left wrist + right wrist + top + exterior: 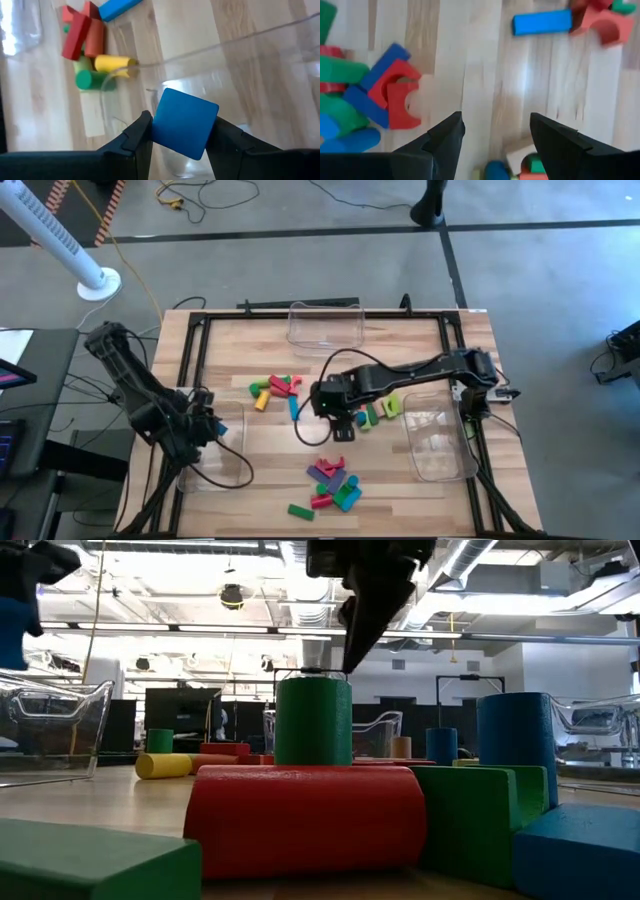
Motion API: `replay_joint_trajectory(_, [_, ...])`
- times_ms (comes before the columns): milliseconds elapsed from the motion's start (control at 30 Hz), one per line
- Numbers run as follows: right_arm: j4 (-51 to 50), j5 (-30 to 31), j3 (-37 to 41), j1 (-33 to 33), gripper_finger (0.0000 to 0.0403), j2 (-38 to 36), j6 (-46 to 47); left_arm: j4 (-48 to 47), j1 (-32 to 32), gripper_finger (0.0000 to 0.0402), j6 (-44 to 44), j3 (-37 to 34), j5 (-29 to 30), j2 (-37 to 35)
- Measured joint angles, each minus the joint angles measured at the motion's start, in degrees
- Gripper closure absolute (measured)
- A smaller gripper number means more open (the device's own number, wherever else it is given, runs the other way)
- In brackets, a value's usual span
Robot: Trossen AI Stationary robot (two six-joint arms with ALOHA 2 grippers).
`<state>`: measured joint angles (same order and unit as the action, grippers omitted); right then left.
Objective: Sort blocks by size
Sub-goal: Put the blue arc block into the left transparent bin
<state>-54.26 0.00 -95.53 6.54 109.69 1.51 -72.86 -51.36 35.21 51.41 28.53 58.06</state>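
Observation:
Small coloured blocks lie in three clusters on the wooden table: one left of centre [275,390], one right of centre [375,410], one near the front edge [332,482]. My left gripper [212,423] is shut on a blue cube [184,122] above the left clear bin [218,468]. My right gripper [496,127] hangs open over bare wood at the table's middle [338,420], between the clusters, with nothing between its fingers. In the low view its dark fingers [362,615] show above a green cylinder [313,720]. My left gripper pinches the blue cube by two opposite faces [161,125] between its two fingers. The fingers slant down from the table's left side. The cube hangs lifted clear, turned slightly askew, above the clear bin's inside [250,75].
A clear bin [325,325] stands at the far edge and another [438,442] at the right. A single green block [300,510] lies at the front edge. A blue bar [542,22] and a red arch [602,25] lie beyond my right gripper. Black rails frame the table.

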Motion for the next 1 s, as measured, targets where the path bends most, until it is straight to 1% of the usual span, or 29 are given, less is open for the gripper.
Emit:
replay_joint_trajectory(100, [-2.3,0.6,0.5,1.0,0.0145,0.1,0.8,1.0,-1.2,0.0259,3.3,-2.5,-0.6,0.0])
replay_joint_trajectory(233, [-4.9,2.9,0.5,2.6,0.0145,0.1,2.4,4.3,-1.5,0.0259,5.4,-6.6,-2.4,0.1])
replay_joint_trajectory(500, [-5.2,3.6,0.9,6.6,0.0145,0.1,3.4,12.6,-1.5,0.0251,5.8,-13.2,-2.8,0.0])
replay_joint_trajectory(633, [-4.0,4.1,3.8,8.4,0.0145,0.1,3.5,13.4,-1.5,0.0251,6.6,-14.8,-2.9,0.0])
replay_joint_trajectory(833, [-1.5,4.5,10.1,10.2,0.0145,0.2,6.8,14.8,-1.5,0.0247,6.8,-16.5,-2.8,0.0])
replay_joint_trajectory(1000, [1.5,4.5,12.0,12.1,0.0145,0.1,8.8,14.9,-1.3,0.0246,7.7,-17.3,-2.3,0.0])
